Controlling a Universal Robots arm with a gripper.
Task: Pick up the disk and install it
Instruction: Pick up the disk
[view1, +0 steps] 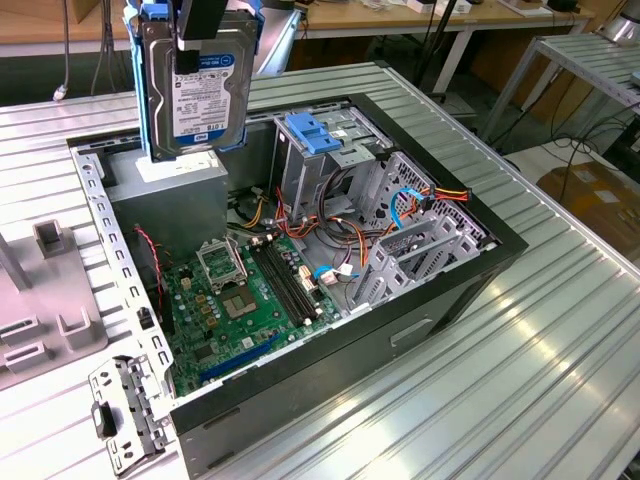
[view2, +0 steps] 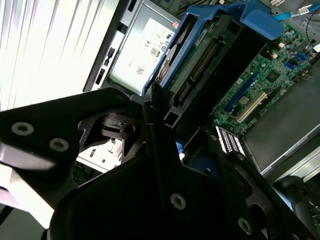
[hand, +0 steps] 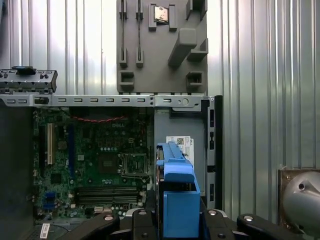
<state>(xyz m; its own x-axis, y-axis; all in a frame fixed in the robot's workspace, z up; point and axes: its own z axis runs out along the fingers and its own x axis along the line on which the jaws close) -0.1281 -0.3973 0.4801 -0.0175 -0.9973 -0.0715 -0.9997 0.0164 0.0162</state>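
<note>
The disk (view1: 190, 95) hangs upright above the open computer case (view1: 440, 290), at the exterior view's upper left. Its white label with a blue band faces the camera, and a blue plastic carrier (view1: 152, 60) edges it. My gripper (view1: 198, 45) is shut on its upper part from above. In the first wrist view the carrier's blue edge (hand: 177, 195) sticks out between my black fingers (hand: 140, 225), over the grey power-supply box (hand: 180, 130). The second wrist view shows the disk's circuit-board side (view2: 210, 65) in the blue carrier, held over the case.
Inside the case lie the green motherboard (view1: 250, 300), bundled cables (view1: 340, 215) and a metal drive cage (view1: 330, 150) with another blue carrier (view1: 312, 133). The power-supply box (view1: 170, 215) sits under the disk. A grey fixture plate (view1: 45, 300) and a loose metal bracket (view1: 125, 415) lie beside the case.
</note>
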